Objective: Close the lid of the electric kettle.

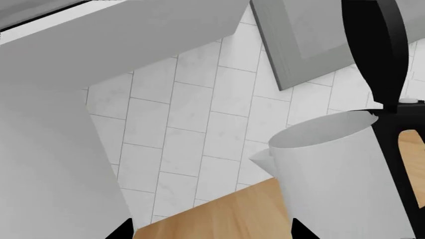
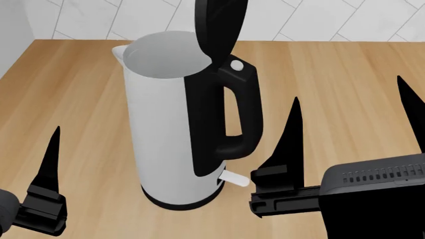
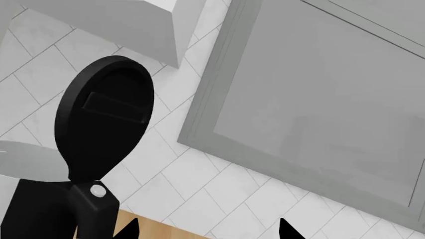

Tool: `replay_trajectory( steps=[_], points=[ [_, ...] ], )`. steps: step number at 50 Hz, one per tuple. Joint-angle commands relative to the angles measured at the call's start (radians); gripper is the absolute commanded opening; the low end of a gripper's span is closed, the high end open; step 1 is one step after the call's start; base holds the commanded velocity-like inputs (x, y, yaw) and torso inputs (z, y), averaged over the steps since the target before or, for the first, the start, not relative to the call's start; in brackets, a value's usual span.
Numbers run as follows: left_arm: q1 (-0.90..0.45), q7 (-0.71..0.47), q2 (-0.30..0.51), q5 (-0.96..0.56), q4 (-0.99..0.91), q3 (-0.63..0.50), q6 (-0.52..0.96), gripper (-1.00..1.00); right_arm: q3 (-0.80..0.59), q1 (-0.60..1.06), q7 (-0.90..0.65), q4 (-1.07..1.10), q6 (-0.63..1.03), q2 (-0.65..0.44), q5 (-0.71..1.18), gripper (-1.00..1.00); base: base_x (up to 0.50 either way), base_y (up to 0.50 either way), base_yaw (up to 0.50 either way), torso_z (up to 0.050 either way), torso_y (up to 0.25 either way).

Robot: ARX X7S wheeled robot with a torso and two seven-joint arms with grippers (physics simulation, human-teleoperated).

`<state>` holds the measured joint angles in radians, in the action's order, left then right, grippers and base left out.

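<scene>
The white electric kettle [image 2: 159, 124] stands upright on the wooden counter, with its black handle [image 2: 242, 114] and white lever switch [image 2: 234, 178] facing me. Its black lid [image 2: 219, 25] stands open, upright above the hinge. The lid also shows in the left wrist view [image 1: 375, 45] and the right wrist view [image 3: 106, 119]. My left gripper [image 1: 211, 231] is open and empty, low and left of the kettle; one finger [image 2: 52, 154] shows in the head view. My right gripper [image 2: 349, 124] is open and empty, right of the handle and apart from it.
The wooden counter [image 2: 345, 64] runs back to a white tiled wall [image 2: 319, 15]. A white side wall [image 2: 13, 30] stands at the left. A grey cabinet door [image 3: 319, 99] and a white block [image 1: 133, 40] hang above.
</scene>
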<state>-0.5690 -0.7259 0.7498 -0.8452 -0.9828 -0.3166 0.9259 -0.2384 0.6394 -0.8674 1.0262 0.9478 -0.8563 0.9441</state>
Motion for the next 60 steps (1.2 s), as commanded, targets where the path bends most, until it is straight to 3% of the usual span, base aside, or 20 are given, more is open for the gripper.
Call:
replay_trajectory(
  steps=[1, 15, 23, 34, 43, 60],
  points=[
    [-0.004, -0.008, 0.008, -0.010, -0.003, -0.003, -0.004, 1.00, -0.013, 0.006, -0.025, 0.004, -0.019, -0.015, 0.017, 1.00, 0.36, 0.00, 0.00, 0.000, 0.000],
    [0.015, -0.012, 0.019, -0.010, 0.003, -0.006, -0.026, 1.00, 0.013, 0.060, -0.067, -0.031, -0.046, -0.038, 0.132, 1.00, 0.13, 0.00, 0.00, 0.000, 0.000],
    [0.026, -0.002, 0.023, 0.006, 0.013, -0.016, -0.048, 1.00, 0.002, 0.315, -0.022, -0.172, 0.045, -0.033, 0.279, 1.00, 0.00, 0.00, 0.00, 0.000, 0.000],
    [0.057, -0.003, 0.033, 0.027, 0.025, -0.022, -0.072, 1.00, -0.131, 0.542, 0.114, -0.356, 0.159, 0.039, 0.234, 1.00, 0.00, 0.00, 0.00, 0.000, 0.000],
    [0.072, 0.005, 0.034, 0.049, 0.039, -0.041, -0.090, 1.00, -0.226, 0.637, 0.244, -0.521, 0.143, 0.120, 0.134, 1.00, 0.00, 0.00, 0.00, 0.000, 0.000],
    [0.097, 0.006, 0.049, 0.059, 0.046, -0.042, -0.114, 1.00, -0.317, 0.737, 0.328, -0.647, 0.126, 0.191, 0.036, 1.00, 0.00, 0.00, 0.00, 0.000, 0.000]
  ],
)
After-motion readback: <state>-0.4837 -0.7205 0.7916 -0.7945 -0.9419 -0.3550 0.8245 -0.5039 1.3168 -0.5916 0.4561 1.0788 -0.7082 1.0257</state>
